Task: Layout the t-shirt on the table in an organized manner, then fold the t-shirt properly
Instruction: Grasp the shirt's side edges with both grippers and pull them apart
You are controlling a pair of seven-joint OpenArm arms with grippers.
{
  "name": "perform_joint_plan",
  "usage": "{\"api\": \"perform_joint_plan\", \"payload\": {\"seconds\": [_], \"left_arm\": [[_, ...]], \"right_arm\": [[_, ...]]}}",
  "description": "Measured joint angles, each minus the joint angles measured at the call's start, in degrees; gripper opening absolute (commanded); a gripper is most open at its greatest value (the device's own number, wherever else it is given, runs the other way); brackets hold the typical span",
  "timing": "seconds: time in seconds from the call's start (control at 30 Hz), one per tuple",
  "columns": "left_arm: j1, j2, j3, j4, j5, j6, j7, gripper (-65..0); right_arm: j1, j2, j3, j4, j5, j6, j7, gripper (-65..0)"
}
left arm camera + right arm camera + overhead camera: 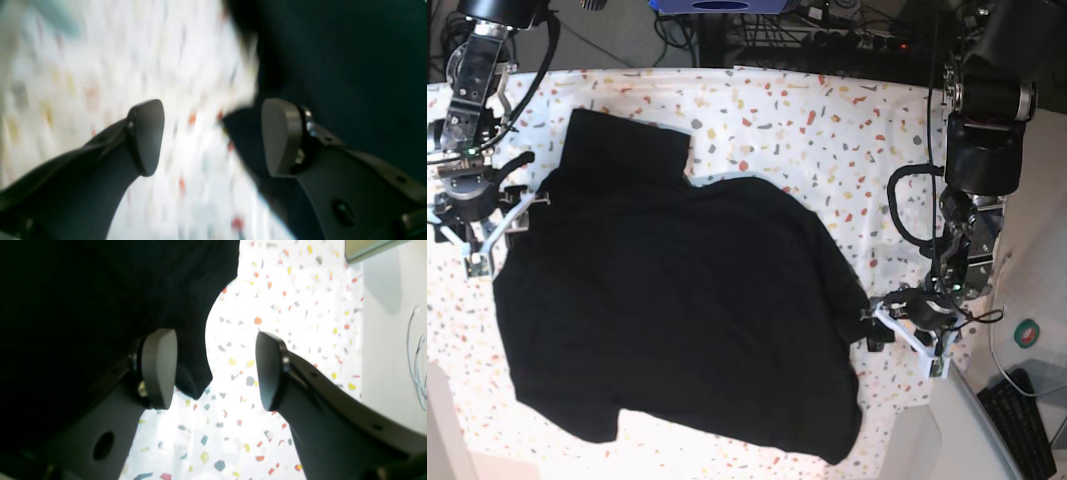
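Observation:
The black t-shirt lies spread out on the speckled table, one sleeve toward the far left and some bunching at its right edge. My right gripper hovers at the shirt's left edge. In the right wrist view it is open, and a corner of the t-shirt pokes in beside one finger over the table. My left gripper is at the shirt's right edge. In the blurred left wrist view it is open, with the t-shirt lying beside and under one finger.
A plain white side surface with a thin cable borders the table on the right. A keyboard and a small round object sit beyond the table's right edge. Cables run behind the far edge.

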Motion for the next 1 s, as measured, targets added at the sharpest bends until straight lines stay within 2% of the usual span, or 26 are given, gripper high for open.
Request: {"api": "perform_joint_plan", "payload": {"seconds": [0.2,0.23,0.3,0.37,0.53,0.67,0.73,0.77,0.87,1.0], "left_arm": [[-6.6,1.27,0.04,-13.22,8.17,-0.44,-0.85,-21.7],[-7.69,1.62,0.0,-15.08,9.68,-1.22,-0.96,-21.7],[-9.7,1.75,0.0,-17.9,11.63,-6.05,-3.8,-21.7],[-11.3,3.23,-0.02,-20.09,14.03,-7.72,-7.08,-21.7],[-13.79,7.34,0.07,-26.97,20.59,-9.01,-9.14,-22.4],[-13.27,7.78,0.07,-29.03,21.75,-8.98,-10.6,-22.9],[-13.44,7.32,0.07,-29.03,21.75,-8.98,-10.62,-28.6],[-13.57,7.17,0.02,-29.0,21.75,-8.98,-10.62,-35.5],[-13.53,7.19,-0.46,-28.96,21.44,-8.98,-10.71,-65.0],[-12.83,5.97,-0.48,-28.61,21.35,-9.01,-10.27,-65.0]], "right_arm": [[-0.13,0.15,0.11,-0.04,-0.07,0.02,-0.22,-29.6],[-0.15,0.13,0.11,-0.02,0.0,0.0,-0.11,-29.6],[-0.13,0.09,0.11,-0.02,-0.02,0.02,-0.13,-29.6],[-0.17,0.0,0.11,-0.02,-0.02,0.02,-0.09,-29.6],[-0.17,0.0,0.11,-0.04,-0.02,0.02,-0.11,-29.6],[-0.15,0.0,0.11,-0.04,-0.04,0.02,-0.24,-29.6],[-0.15,-0.02,0.17,-0.04,-0.02,0.0,-0.17,-29.6],[-0.17,-0.02,0.17,-0.04,-0.02,0.02,-0.22,-29.6],[-0.15,-0.02,0.26,-0.04,-0.02,0.02,-0.13,-29.6],[-0.2,-0.02,0.26,-0.04,0.0,0.0,-0.2,-29.6]]}}
